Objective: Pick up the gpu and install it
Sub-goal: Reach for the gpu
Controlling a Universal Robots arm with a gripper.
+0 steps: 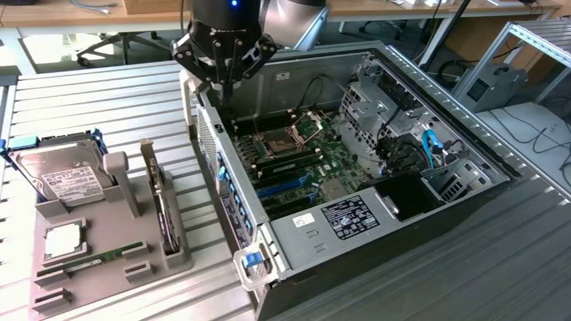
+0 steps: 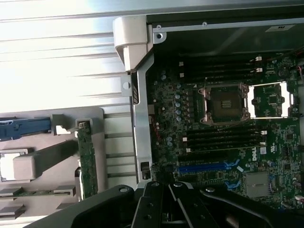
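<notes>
Gpu (image 1: 159, 200) stands on edge, well apart from pincer (image 1: 224, 92).

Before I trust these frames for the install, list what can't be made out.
- Exterior view: the gpu stands edge-on in the grey holder; its faces are hidden.
- Wrist view: the claw covers part of the motherboard.
- Exterior view: the case label has print too small to read.

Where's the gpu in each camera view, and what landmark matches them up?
Exterior view: the gpu stands on edge in the gray holder at the exterior view's left.
Wrist view: the gpu stands in that holder, beside the computer case wall.
Shared landmark: the motherboard's open CPU socket.
</notes>
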